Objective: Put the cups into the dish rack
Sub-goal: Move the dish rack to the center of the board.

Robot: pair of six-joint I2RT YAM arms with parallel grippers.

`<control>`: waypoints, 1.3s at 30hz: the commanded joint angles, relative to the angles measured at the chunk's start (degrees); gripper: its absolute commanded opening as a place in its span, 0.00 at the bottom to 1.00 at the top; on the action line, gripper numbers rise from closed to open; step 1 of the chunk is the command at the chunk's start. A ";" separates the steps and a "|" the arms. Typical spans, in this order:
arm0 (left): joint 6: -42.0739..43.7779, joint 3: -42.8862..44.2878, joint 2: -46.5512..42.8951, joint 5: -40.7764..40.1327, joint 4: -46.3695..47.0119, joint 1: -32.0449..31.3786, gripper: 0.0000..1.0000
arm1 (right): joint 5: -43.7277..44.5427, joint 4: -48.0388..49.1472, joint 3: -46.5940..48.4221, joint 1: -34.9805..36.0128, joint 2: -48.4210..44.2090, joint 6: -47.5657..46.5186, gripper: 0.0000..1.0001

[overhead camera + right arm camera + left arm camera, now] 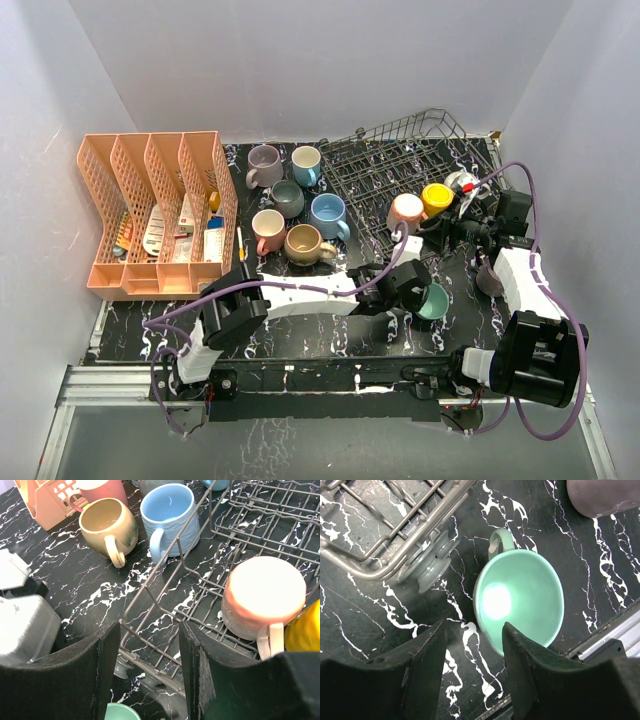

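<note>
The left jaws stand apart over the rim of the green cup [520, 600], on the table [365, 615] just beside the rack [395, 170]. A thin pinch could tip it (right jaws apart too, empty).

No legible text or labels appear anywhere.

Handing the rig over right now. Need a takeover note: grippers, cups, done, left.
Left gripper: open, down at the green cup, which stands on the table beside the dish rack; no grip seen.
Right gripper: open, empty, over the rack's near edge.
Done: peach cup and yellow cup in the rack.
Left: green cup, plus tan cup, blue cup, pink cup, grey cup, white cup and lilac cup on the table left of the rack; a mauve-grey cup by the right arm, partly seen.
</note>
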 commanded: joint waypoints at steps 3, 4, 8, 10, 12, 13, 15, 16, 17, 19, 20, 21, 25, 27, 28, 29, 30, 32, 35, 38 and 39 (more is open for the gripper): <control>0.52 6.12 3.48 -3.20 -3.15 -0.49 0.45 | -0.04 3.12 -0.19 -0.46 -1.35 0.45 0.53; 0.76 7.17 4.15 -3.06 -3.29 -0.49 0.45 | 0.01 3.13 -0.15 -0.54 -1.39 0.49 0.53; 0.87 9.26 6.46 -2.26 -4.69 -0.52 0.39 | 0.07 3.12 -0.15 -0.55 -1.29 0.56 0.53; 0.93 9.90 7.29 -1.96 -5.22 -0.52 0.35 | 0.09 3.12 -0.10 -0.63 -1.26 0.47 0.53; 1.11 10.36 7.85 -1.55 -5.77 -0.51 0.27 | 0.12 3.12 -0.10 -0.64 -1.27 0.44 0.53; 1.17 10.46 7.98 -1.46 -5.95 -0.49 0.24 | 0.06 3.12 -0.10 -0.64 -1.30 0.50 0.53; 1.37 10.39 8.03 -1.32 -6.09 -0.49 0.18 | 0.09 3.12 -0.10 -0.64 -1.31 0.48 0.53; 1.48 10.38 7.97 -1.11 -6.17 -0.49 0.14 | 0.05 3.12 -0.10 -0.64 -1.29 0.48 0.53; 1.72 10.30 7.93 -0.96 -6.14 -0.49 0.10 | 0.09 3.12 -0.10 -0.64 -1.28 0.47 0.53; 2.39 9.93 7.34 -0.74 -5.70 -0.54 0.02 | 0.04 3.12 -0.10 -0.64 -1.23 0.51 0.53; 3.01 9.46 6.58 -0.41 -5.24 -0.49 0.00 | 0.03 3.12 -0.10 -0.64 -1.30 0.50 0.53; 3.55 8.72 5.86 -0.15 -4.63 -0.53 0.00 | -0.01 3.12 -0.16 -0.64 -1.30 0.49 0.53; 7.88 1.87 0.67 0.03 0.10 -0.50 0.00 | -0.21 3.12 -0.19 -0.72 -1.27 0.43 0.53; 11.49 -3.35 -3.33 0.03 3.31 -0.51 0.00 | -0.30 3.04 -0.19 -0.73 -1.17 0.35 0.53; 14.49 -5.88 -5.57 -0.06 4.97 -0.49 0.00 | -0.35 2.99 -0.19 -0.73 -1.09 0.40 0.53; 16.76 -8.67 -7.90 -0.09 6.63 -0.55 0.00 | -0.51 2.99 -0.19 -0.73 -1.00 0.29 0.53; 19.48 -11.31 -10.62 0.64 7.32 -0.50 0.00 | -0.58 2.95 -0.19 -0.73 -0.91 0.27 0.53; 26.65 -17.13 -16.12 4.51 9.40 -0.50 0.00 | -0.80 2.94 -0.11 -0.73 -0.63 0.19 0.53; 37.51 -26.32 -25.20 12.12 11.47 -0.19 0.00 | -1.07 2.87 -0.08 -0.73 -0.43 0.13 0.53; 44.28 -31.92 -33.56 17.28 6.57 1.41 0.00 | -1.25 2.77 -0.07 -0.73 -0.34 -0.05 0.53; 46.06 -32.68 -35.48 18.54 3.64 2.19 0.00 | -1.26 2.69 -0.10 -0.73 -0.30 -0.05 0.53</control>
